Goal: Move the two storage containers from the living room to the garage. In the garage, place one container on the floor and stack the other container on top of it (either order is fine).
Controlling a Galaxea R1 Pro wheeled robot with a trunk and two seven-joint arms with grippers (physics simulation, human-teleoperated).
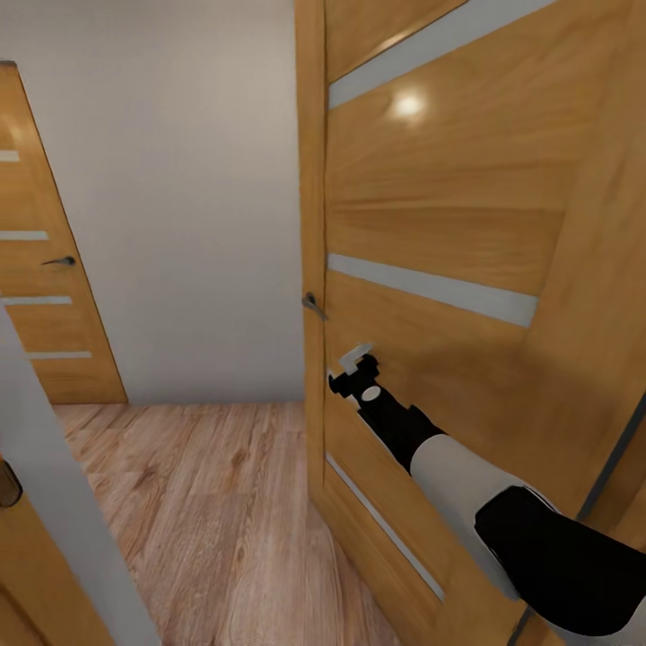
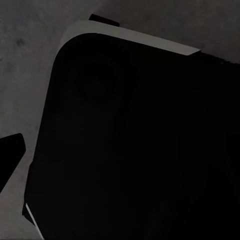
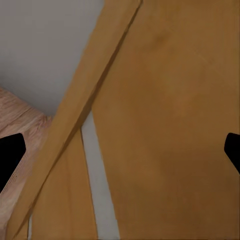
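Head view, reading from the left: I see an orange-wood door (image 1: pixel 49 287) with pale stripes and a dark lever handle, standing against the white wall (image 1: pixel 188 197). Below it runs light wood-plank flooring (image 1: pixel 206 511), but the left wrist view shows grey, concrete-like floor by my base. At the lower left corner a grey door edge (image 1: pixel 63 502) slants across, with more orange wood beneath it.

Further right, a second striped orange door (image 1: pixel 449 242) stands open toward me, its edge carrying a small dark handle (image 1: pixel 313 305). My right arm reaches up from the lower right corner, and the right gripper (image 1: pixel 353 363) sits against the face of this door, just below and beside that handle. I cannot tell from this view whether it touches the handle.

In the right wrist view the fingertips (image 3: pixel 11 157) stand wide apart at opposite sides, nothing between them; past them lie the door's wood, a pale stripe (image 3: pixel 100 190) and a wedge of plank floor.

In the left wrist view one dark fingertip (image 2: pixel 10 155) shows beside a large black body with a pale rim (image 2: pixel 135 37); I cannot tell how that pincer is set.

The two storage containers are out of my sight.
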